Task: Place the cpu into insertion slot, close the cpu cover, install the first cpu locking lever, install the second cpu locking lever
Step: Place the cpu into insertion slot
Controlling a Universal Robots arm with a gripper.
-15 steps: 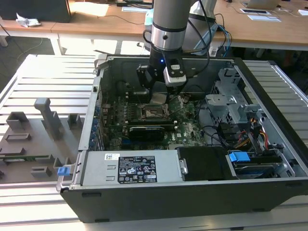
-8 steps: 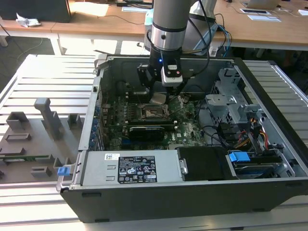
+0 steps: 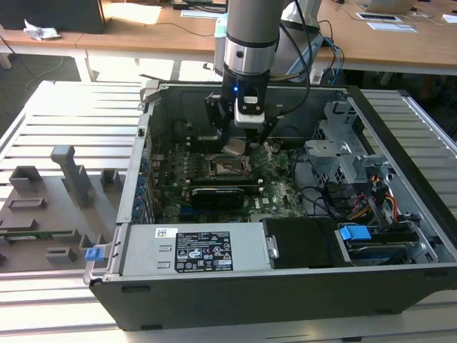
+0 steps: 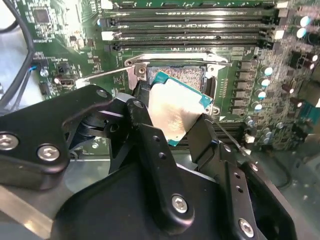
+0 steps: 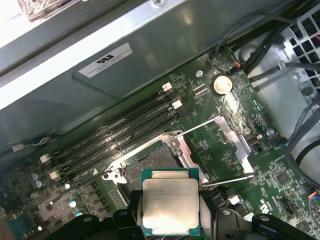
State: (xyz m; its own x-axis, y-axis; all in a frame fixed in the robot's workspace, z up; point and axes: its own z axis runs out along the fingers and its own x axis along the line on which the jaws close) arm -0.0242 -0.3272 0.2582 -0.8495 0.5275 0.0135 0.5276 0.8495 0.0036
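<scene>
The hand (image 3: 234, 146) is seen in the exterior view lowered inside the open computer case (image 3: 400, 179), which is set on the slatted counter (image 3: 78, 107); its fingers (image 4: 145, 125) are clenched on the cpu (image 3: 233, 147), which is gripped by two opposite edges. In both wrist views the cpu (image 4: 177, 112) (image 5: 170, 205) is held between the black fingers, silver top showing, tilted over the insertion slot (image 4: 182, 75) (image 5: 145, 167); it is not yet seated, and whether a corner touches the slot cannot be told. The slot is left uncovered; the cpu cover (image 5: 235, 137) is swung open off it, and one locking lever (image 5: 200, 126) and the other lever (image 5: 230, 179) are seen as thin wire rods standing free beside the cover. The memory slots (image 5: 115, 135) are laid in parallel rows next to the insertion slot; a coin battery (image 5: 221, 85) is mounted on the green motherboard (image 5: 210, 150). In the exterior view, a long black card (image 3: 225, 194) is placed at six o'clock of the slot, with the labelled power supply (image 3: 193, 250) beyond it at six o'clock; the drive cage (image 3: 343, 153) is found at three o'clock, on the exterior view's right; grey fixtures (image 3: 68, 182) are set on the counter at nine o'clock of the case, on the exterior view's left.
</scene>
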